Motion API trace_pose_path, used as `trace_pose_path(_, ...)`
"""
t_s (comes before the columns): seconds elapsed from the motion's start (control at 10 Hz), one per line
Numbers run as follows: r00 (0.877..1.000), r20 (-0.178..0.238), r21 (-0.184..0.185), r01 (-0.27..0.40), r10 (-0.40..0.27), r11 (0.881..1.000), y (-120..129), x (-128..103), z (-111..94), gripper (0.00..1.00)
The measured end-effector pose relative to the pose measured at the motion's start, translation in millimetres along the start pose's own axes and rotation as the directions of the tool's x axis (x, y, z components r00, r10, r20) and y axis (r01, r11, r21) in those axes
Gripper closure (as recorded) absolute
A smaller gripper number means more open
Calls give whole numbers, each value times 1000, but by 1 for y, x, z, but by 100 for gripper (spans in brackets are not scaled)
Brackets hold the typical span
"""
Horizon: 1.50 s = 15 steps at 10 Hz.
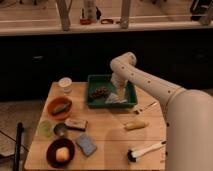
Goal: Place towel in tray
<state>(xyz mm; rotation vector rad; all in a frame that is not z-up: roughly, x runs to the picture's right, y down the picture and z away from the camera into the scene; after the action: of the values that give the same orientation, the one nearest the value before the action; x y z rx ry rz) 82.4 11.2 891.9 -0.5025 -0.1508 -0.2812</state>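
A green tray (97, 103) stands at the back of the wooden table. A pale towel (115, 97) lies in its right half, next to a dark bunch of grapes (99, 92) in its left half. My gripper (119, 88) hangs over the tray's right side, right above the towel, at the end of my white arm (150, 85) that reaches in from the right.
On the table are a white cup (65, 84), an orange bowl (59, 107), a green cup (45, 128), a small tin (60, 130), a bar (76, 124), a blue sponge (86, 144), a dark bowl with a yellow fruit (61, 153), a banana (136, 125), a white brush (146, 150) and a utensil (145, 107).
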Motion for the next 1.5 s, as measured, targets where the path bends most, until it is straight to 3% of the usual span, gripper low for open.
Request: trace_pose_path(1.5, 1000, -7, -1, 29, -29, 1000, -2, 2, -1, 20)
